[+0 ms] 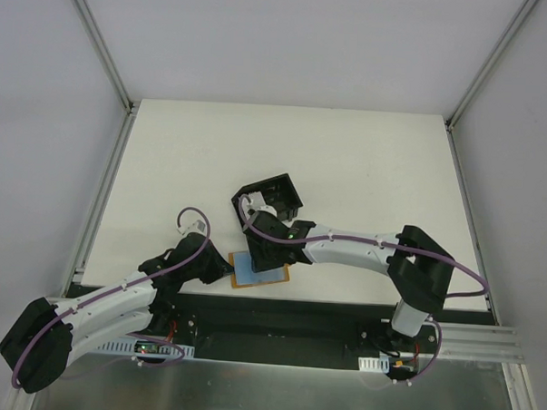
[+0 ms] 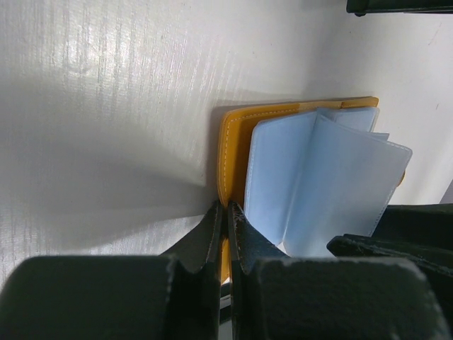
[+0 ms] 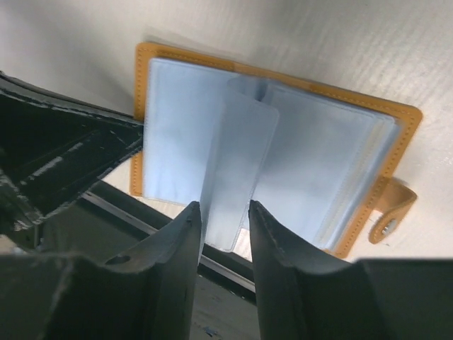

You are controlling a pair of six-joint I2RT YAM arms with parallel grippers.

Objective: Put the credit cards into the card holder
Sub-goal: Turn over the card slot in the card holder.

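Wallet (image 1: pixel 261 275), tan-orange, lay open and flat on the white table (image 1: pixel 366 173). Its inside faced up, showing a stack of pale blue translucent sleeves (image 3: pixel 177 134). All positions below are given from the wallet.

Left gripper (image 2: pixel 226 223): at the wallet's left edge. Fingers (image 2: pixel 209 237) were pressed together, pinching the orange cover at its stitched border. The cover edge ran into the seam between the two pads.

Right gripper (image 3: pixel 223 209): directly over the wallet's middle, pointing down at the sleeves. Fingers (image 3: pixel 185 234) were spread with a clear gap. One sleeve leaf (image 3: pixel 241 156) stood up from the spine with its free end lying in that gap. It sat close to the left-hand pad in the wrist view. Contact with either pad could not be told, and no pinch was seen.

Closure strap (image 3: pixel 393 209), with a metal snap, stuck out from the wallet's edge on the right of the right wrist view.

Card holder (image 1: pixel 283 194): black open-topped box, just beyond the wallet's far edge and set at an angle to it. A white ridged part of the right gripper showed over the side nearest the wallet's left half.

Credit cards: none could be told apart through the sleeves in any view.
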